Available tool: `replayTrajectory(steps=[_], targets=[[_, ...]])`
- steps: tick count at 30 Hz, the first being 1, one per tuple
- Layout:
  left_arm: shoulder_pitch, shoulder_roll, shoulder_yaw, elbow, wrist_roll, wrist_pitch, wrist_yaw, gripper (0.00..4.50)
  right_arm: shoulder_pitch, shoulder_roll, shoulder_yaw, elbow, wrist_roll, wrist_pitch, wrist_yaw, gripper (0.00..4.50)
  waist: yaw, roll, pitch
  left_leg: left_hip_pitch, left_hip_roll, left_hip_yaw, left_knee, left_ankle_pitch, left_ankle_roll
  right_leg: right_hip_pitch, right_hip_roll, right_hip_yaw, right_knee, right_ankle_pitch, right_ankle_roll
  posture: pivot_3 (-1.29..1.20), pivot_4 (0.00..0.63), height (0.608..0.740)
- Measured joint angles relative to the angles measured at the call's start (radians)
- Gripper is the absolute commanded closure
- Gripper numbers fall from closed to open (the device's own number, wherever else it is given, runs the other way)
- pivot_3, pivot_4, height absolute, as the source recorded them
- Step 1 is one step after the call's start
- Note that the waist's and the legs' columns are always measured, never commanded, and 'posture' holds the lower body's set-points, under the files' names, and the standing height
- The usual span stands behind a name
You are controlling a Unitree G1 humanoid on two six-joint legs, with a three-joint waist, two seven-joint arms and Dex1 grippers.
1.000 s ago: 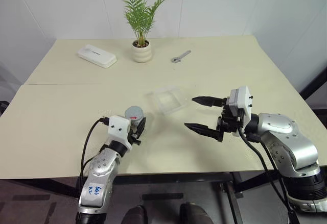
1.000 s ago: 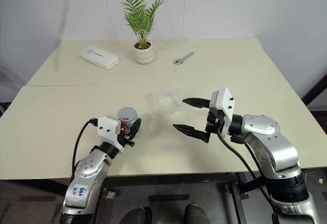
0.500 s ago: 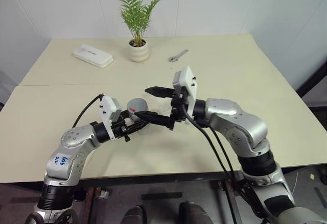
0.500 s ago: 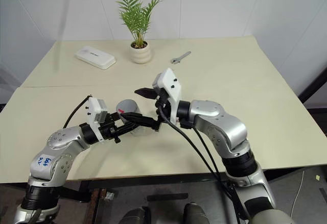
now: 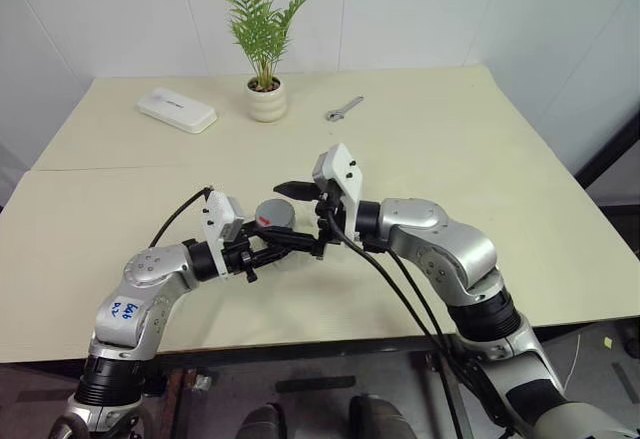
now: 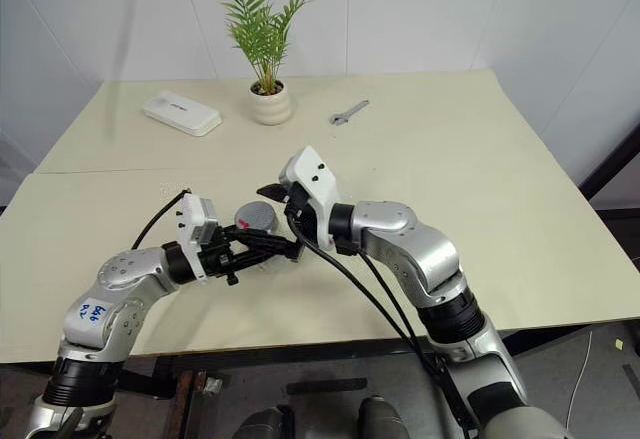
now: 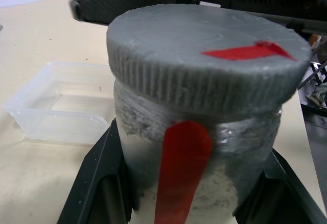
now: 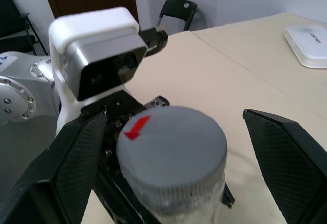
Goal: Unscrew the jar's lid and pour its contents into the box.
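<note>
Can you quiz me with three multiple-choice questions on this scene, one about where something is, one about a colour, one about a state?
1. Where is the wrench?
A. on the table, right of the plant pot
B. inside the box
C. in the right gripper

2. What colour is the arrow mark on the lid?
A. blue
B. red
C. green

3. How is the jar held?
A. lying loose on the table
B. clamped in the left gripper, lid on
C. in the right gripper, lid off

Answers: 1 A, it lies beside the pot; 2 B, red on grey; 3 B, its fingers flank the jar, while the right gripper's jaws stand open around the lid.
</note>
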Motion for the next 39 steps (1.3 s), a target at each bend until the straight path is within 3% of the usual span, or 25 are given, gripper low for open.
replayTrajectory(steps=[3,7,8,16,27,34,39], targets=[[0.0,0.0,0.0,0.0,0.001,0.0,0.001,2.59,-0.003,0.007,-0.008,0.001,0.0,0.001,0.0,0.64,0.001,0.0,0.0,0.0,0.0,0.0,0.0,0.0,0.0,0.0,0.0,0.0,0.0,0.0,0.0,0.0,0.15,0.74],[-0.009,0.0,0.001,0.003,0.001,-0.001,0.002,2.59,-0.003,0.011,-0.009,0.002,0.001,0.003,0.002,1.93,0.0,0.0,0.0,0.0,0.0,0.0,0.0,0.0,0.0,0.0,-0.001,0.0,0.0,0.0,0.0,0.0,0.15,0.74],[-0.014,0.0,0.002,0.004,0.001,-0.001,0.001,2.59,-0.003,0.011,-0.014,0.002,0.002,0.003,0.003,1.98,0.001,0.0,0.0,0.0,0.0,0.0,0.0,0.0,0.0,0.0,-0.001,0.0,0.0,0.0,0.0,0.0,0.15,0.74],[-0.051,0.002,0.003,0.039,-0.026,0.0,-0.055,2.59,-0.019,-0.003,-0.033,0.019,0.009,-0.008,0.06,1.98,0.0,0.0,0.0,0.0,-0.001,0.0,0.0,0.0,0.0,0.0,0.001,0.0,0.0,0.0,0.0,0.0,0.15,0.74],[-0.16,0.056,-0.014,0.117,-0.08,0.002,-0.327,2.59,-0.222,-0.093,-0.007,0.288,0.044,-0.139,0.507,1.98,-0.002,0.0,0.0,0.0,0.0,0.001,0.0,0.0,0.0,-0.001,0.005,0.0,0.0,0.0,0.0,0.0,0.15,0.74],[-0.161,0.057,-0.02,0.118,-0.08,-0.011,-0.356,2.59,-0.261,-0.095,0.009,0.367,0.039,-0.186,0.61,1.98,0.0,0.0,0.0,-0.001,0.001,0.001,0.0,0.0,-0.001,-0.001,0.004,0.001,0.0,0.0,0.0,0.0,0.15,0.74],[-0.131,0.06,0.007,0.118,-0.099,-0.011,-0.36,2.59,-0.271,-0.11,-0.022,0.398,0.017,-0.205,0.601,0.32,0.0,0.0,0.0,-0.001,0.001,0.001,0.0,-0.001,-0.001,-0.002,0.004,0.001,0.0,0.0,0.0,0.0,0.15,0.74]])
